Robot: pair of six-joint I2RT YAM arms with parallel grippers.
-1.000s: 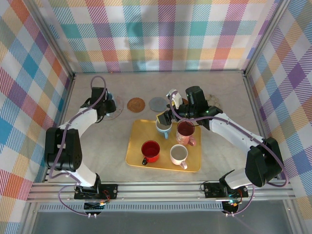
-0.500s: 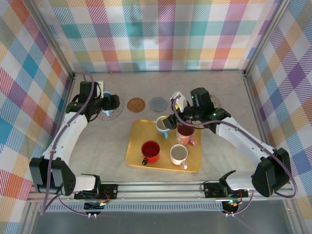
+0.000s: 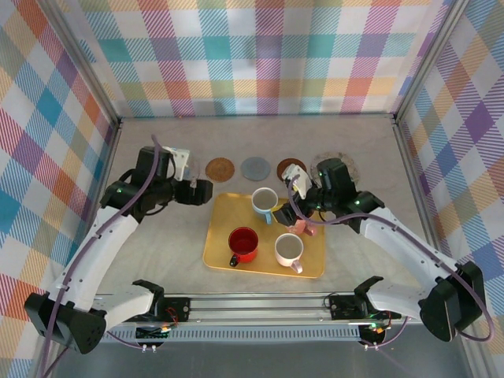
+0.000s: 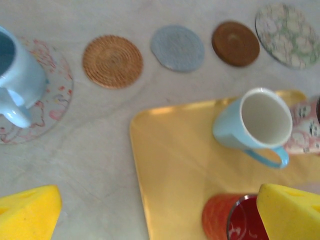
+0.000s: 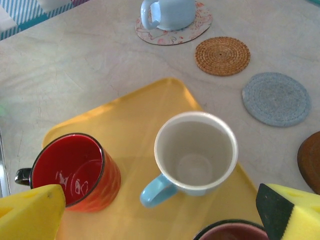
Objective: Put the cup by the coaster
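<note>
A pale blue cup stands on a floral coaster at the far left of the table, also seen as the cup on the coaster. My left gripper is open and empty, hovering at the left edge of the yellow tray; its fingers frame the tray. My right gripper is open over the tray, just to the right of a blue cup with a white inside, not touching it.
On the tray also stand a red cup, a white cup and a pink cup. Behind the tray lie a woven coaster, a grey one, a dark brown one and a floral one.
My left gripper opened, let go of the pale blue cup on the floral coaster and moved back toward the tray. My right gripper drew back rightward from the blue cup on the tray.
</note>
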